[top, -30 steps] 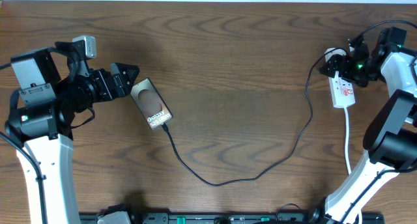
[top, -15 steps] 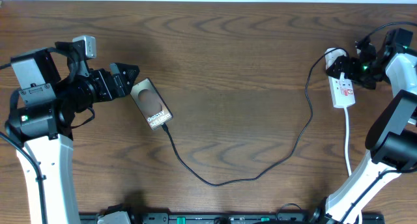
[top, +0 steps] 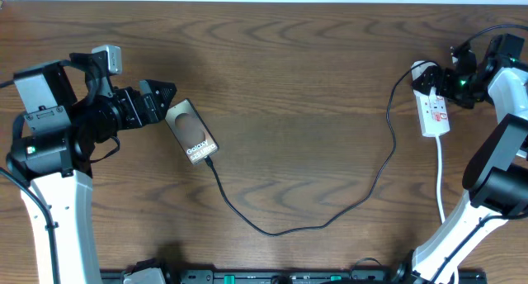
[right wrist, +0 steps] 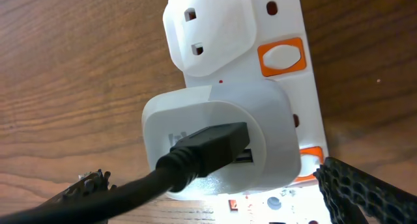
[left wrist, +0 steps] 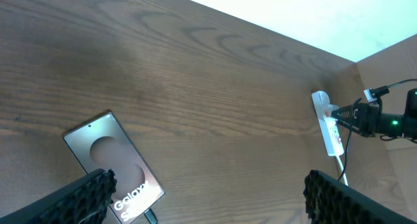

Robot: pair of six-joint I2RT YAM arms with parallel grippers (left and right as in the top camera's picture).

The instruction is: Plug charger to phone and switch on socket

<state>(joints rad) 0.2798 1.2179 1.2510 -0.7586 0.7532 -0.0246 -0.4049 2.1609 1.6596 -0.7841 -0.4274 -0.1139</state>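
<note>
The phone [top: 191,132] lies on the table at the left, its screen showing "Galaxy"; it also shows in the left wrist view [left wrist: 114,164]. The thin black charger cable [top: 330,220] runs from its lower end in a loop to the white plug head [top: 423,76] in the socket strip [top: 435,117] at the far right. My left gripper [top: 165,98] is open, just left of the phone's top, not touching it. My right gripper [top: 445,82] is open around the plug head [right wrist: 218,142] and strip [right wrist: 287,61], close above them.
The strip's white lead [top: 440,185] runs toward the front edge. Orange switches [right wrist: 281,56] sit on the strip beside an empty white socket. The table's far edge meets a white wall. A dark rail [top: 289,276] lies along the front edge.
My right gripper has shifted slightly right over the socket strip. The left arm, phone and cable have not moved.
</note>
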